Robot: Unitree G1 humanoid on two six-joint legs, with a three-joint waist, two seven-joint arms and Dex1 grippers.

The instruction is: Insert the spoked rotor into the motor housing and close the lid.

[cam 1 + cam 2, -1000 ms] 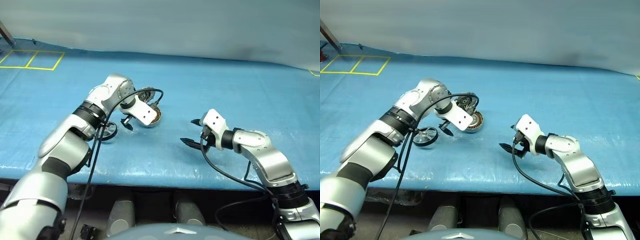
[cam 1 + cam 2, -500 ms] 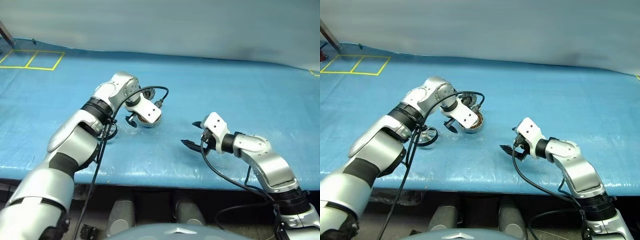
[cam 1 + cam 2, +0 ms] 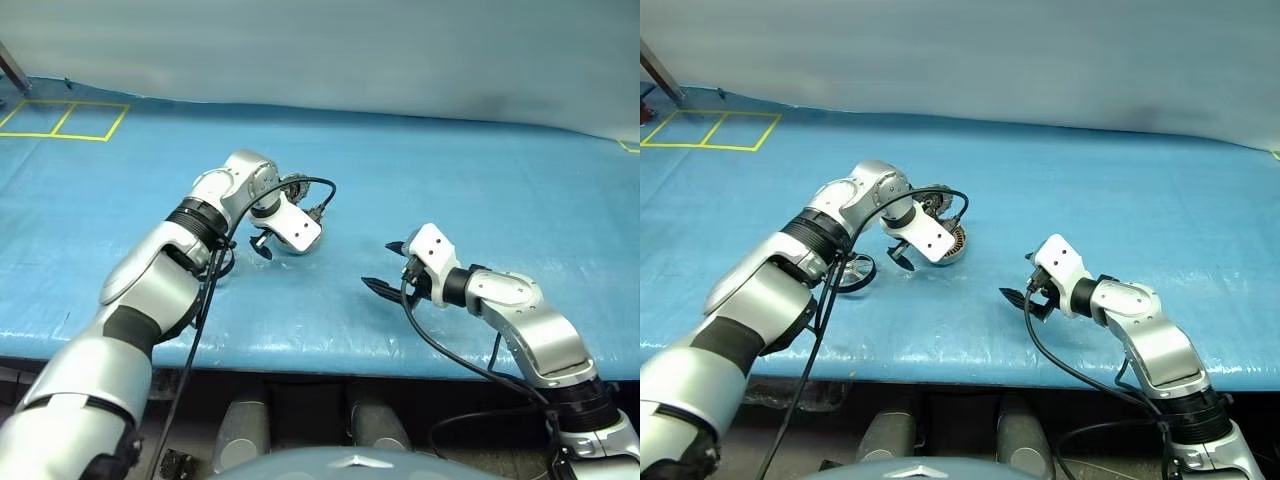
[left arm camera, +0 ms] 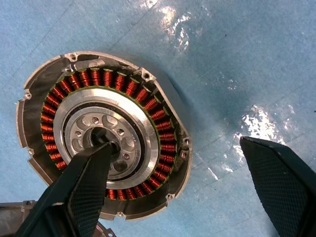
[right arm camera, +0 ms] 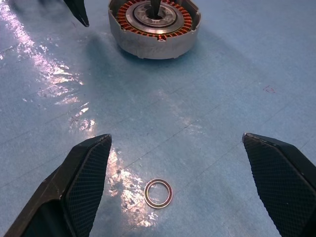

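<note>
In right wrist view, small ring on mat

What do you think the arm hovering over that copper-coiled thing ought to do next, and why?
Probably shift the left tool sideways so it straddles the motor housing. Its fingers are open and empty, but one finger hangs over the hub while the other is off over bare blue mat. The spoked rotor still lies beside the housing.

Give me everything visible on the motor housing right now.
The round silver-rimmed motor housing lies flat and open on the blue mat. A ring of copper-red windings surrounds a pale metal hub with small holes; screw tabs dot its notched rim. The open left hand hangs over it, one black finger crossing the hub.
</note>
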